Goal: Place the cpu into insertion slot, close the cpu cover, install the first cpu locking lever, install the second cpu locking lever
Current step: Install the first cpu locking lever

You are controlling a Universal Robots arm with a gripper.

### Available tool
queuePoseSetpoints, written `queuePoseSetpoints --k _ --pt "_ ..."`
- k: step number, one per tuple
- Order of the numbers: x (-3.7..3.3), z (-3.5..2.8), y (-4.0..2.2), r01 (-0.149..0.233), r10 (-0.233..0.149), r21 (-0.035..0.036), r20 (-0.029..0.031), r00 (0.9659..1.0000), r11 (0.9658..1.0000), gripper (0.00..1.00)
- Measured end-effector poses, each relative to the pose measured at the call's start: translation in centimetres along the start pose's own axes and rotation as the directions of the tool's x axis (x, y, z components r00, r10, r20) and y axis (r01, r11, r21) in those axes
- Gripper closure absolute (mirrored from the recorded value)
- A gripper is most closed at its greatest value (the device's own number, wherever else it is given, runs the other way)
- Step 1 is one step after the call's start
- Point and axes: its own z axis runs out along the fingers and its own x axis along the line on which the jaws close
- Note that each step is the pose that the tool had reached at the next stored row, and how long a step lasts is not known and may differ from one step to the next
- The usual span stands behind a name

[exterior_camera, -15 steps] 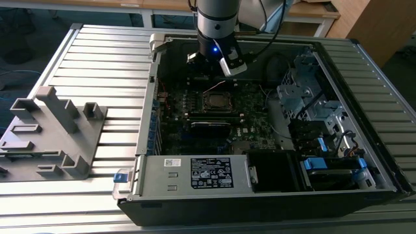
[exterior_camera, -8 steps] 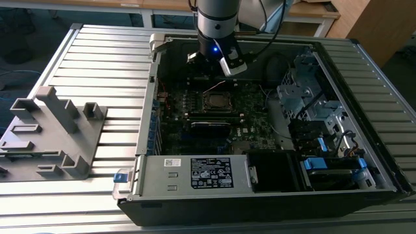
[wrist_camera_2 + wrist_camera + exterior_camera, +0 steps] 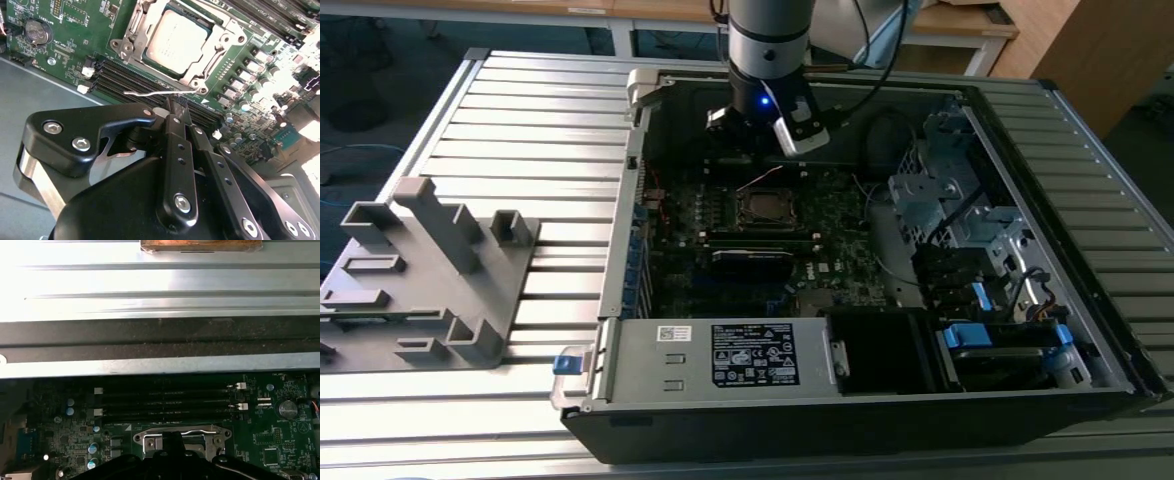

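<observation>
Exterior view: open computer case lying flat on a slatted table. The arm hangs over the far end of the motherboard, with the gripper just beyond the insertion slot. A thin locking lever sticks up between the two. Second wrist view: the cpu sits in the slot with the cpu cover down over it, the grey top showing through the window. The free locking lever lies crosswise right at the fingertips, its long axis square to the fingers, and the socket is straight ahead of the tips. The jaws are drawn together. They don't pinch the wire. First wrist view: the gripper shows dark against the socket's near edge, with memory slots and the case wall beyond.
</observation>
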Motion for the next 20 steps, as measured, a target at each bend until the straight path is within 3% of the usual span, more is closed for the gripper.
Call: queuePoseSetpoints --k 20 --pt "-0.95 1.36 0.91 0.000 0.000 0.0011 0.0001 1.0000 1.0000 0.89"
